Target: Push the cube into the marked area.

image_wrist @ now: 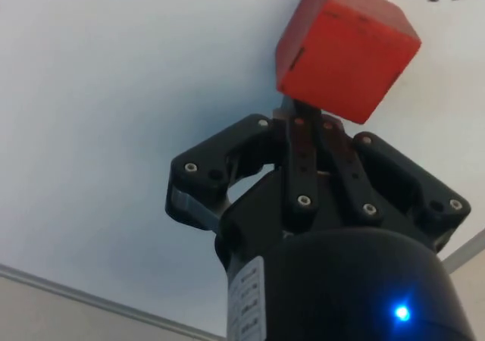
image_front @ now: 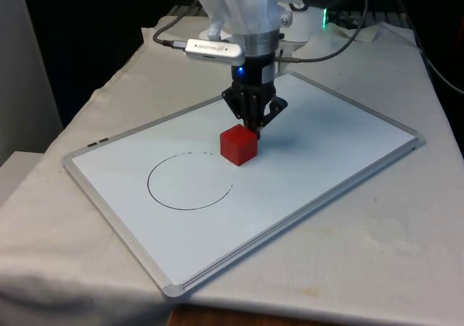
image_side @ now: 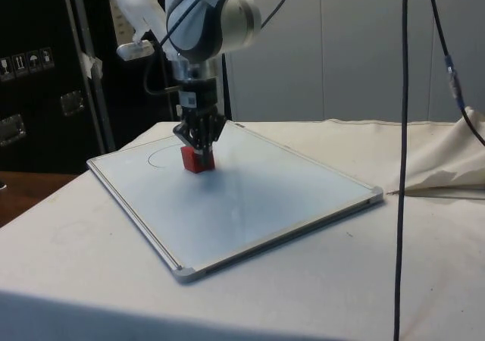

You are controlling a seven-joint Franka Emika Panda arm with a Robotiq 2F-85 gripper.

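Note:
A red cube (image_front: 238, 145) rests on the whiteboard (image_front: 341, 152), just outside the black drawn circle (image_front: 190, 182), toward the front view's right of it. My gripper (image_front: 254, 127) is shut with nothing between its fingers, and its tips touch the cube's far side. From the side, the cube (image_side: 196, 160) sits under the gripper (image_side: 200, 151), with the circle (image_side: 164, 156) beyond it. In the wrist view the cube (image_wrist: 345, 49) lies directly against the closed fingertips (image_wrist: 301, 117).
The whiteboard has a grey frame (image_front: 174, 288) and lies on the white cloth (image_front: 377, 253). Cables (image_side: 403, 129) hang at the side view's right. Folded cloth (image_side: 447, 167) is bunched near the table's edge.

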